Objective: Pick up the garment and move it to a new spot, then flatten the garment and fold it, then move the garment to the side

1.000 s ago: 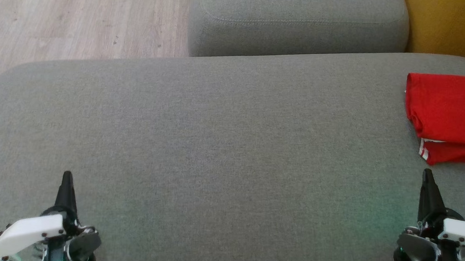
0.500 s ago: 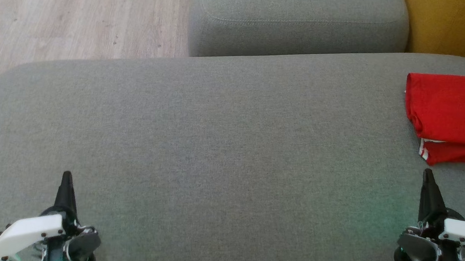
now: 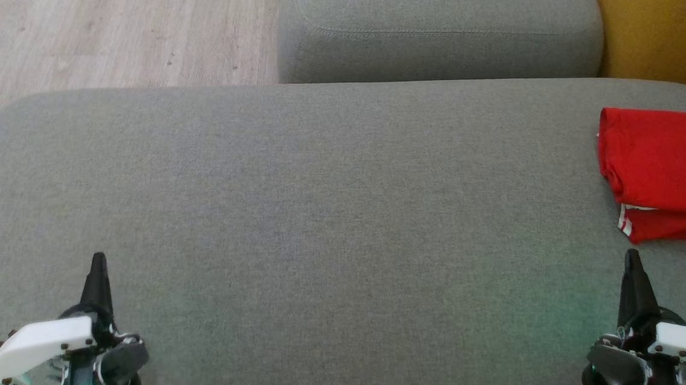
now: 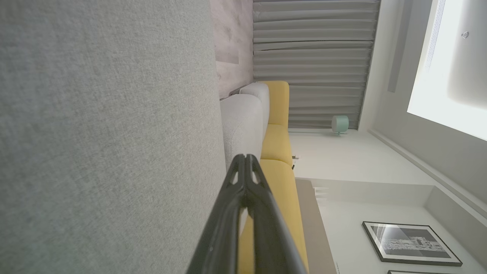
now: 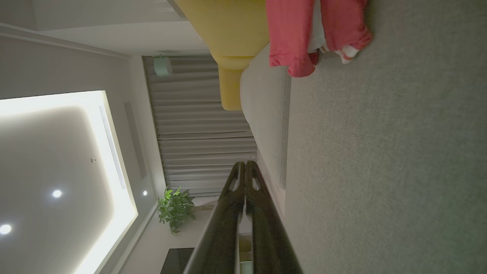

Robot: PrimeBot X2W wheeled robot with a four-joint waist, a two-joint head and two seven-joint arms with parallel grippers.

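The garment [image 3: 664, 170] is red with white trim, folded into a compact stack at the right edge of the grey cushion [image 3: 317, 215]; it also appears at the top of the right wrist view as the garment [image 5: 300, 30]. My right gripper [image 3: 632, 256] hovers just in front of it, fingers pressed together and empty, apart from the cloth. My left gripper [image 3: 98, 259] stands at the lower left, shut and empty. The wrist views show both pairs of fingers closed: left gripper [image 4: 245, 158], right gripper [image 5: 244, 164].
A second grey cushion [image 3: 438, 33] sits behind the main one. Wooden floor [image 3: 107, 19] lies at the upper left. A yellow sofa part [image 3: 668, 37] borders the upper right corner. Curtains [image 4: 312, 57] hang in the background.
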